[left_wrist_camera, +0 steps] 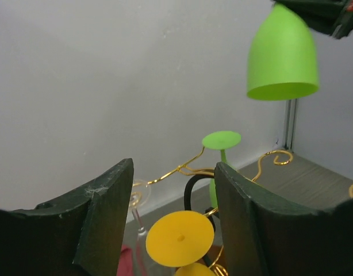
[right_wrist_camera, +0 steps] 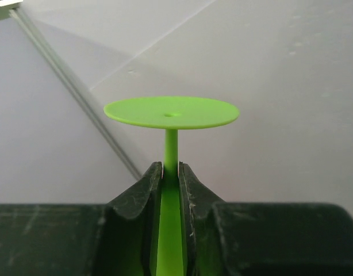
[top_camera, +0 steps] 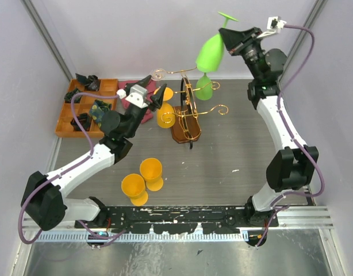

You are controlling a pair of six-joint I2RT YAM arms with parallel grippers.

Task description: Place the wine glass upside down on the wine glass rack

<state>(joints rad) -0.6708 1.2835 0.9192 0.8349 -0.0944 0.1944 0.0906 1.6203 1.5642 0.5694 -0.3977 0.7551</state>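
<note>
Above the far end of the table, right gripper (right_wrist_camera: 171, 169) pinches the stem of the green wine glass (top_camera: 211, 53), fingers closed tight on it just below the foot. Glass is upside down, bowl mouth downward, slightly tilted. It hangs in the air over the wine glass rack (top_camera: 187, 109), clear of the wire. Left gripper (left_wrist_camera: 173, 167) is held high beside the rack, fingers spread wide, holding nothing. Rack already carries a second green glass (top_camera: 205, 87) and a yellow glass (top_camera: 165, 117), both inverted. Two loose yellow glasses (top_camera: 150, 168) sit on the table near the arms. Held glass looks like light, stiff plastic, smooth and probably slippery. Stem grip seems right, leaving the foot free to slide into a wire slot. Thin gold wire may flex or snag
</note>
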